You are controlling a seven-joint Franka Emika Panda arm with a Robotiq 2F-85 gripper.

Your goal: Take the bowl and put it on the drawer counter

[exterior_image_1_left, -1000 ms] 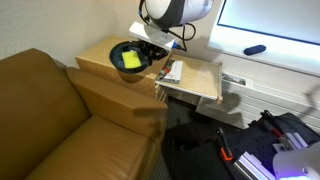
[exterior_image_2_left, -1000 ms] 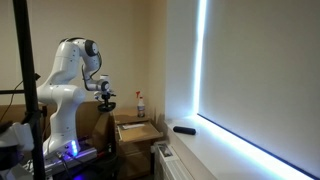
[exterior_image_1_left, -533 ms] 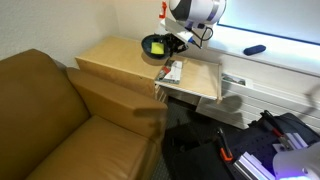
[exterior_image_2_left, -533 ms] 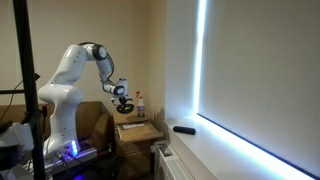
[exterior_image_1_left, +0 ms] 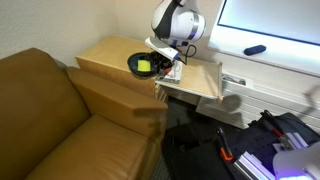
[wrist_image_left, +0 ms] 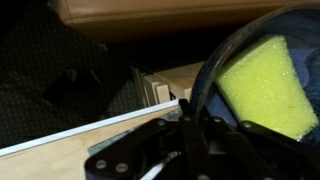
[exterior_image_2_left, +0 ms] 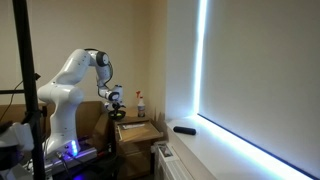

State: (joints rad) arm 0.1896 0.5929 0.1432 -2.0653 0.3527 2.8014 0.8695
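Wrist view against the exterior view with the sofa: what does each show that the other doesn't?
Only the wrist view: the end effector up close, clamped on the bowl by its dark rim. Only the exterior view: the robot arm, the whole drawer counter and the window sill. Both: the yellow-green sponge inside the bowl.

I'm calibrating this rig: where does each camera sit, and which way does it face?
An exterior view: high up, looking down on couch and drawer counter; shows the arm and gripper.
An exterior view: farther off, level, side-on to the whole arm, beside a bright window.
Wrist view: looks past the gripper onto the bowl.
Shared: wrist and an exterior view both show bowl, counter, couch.
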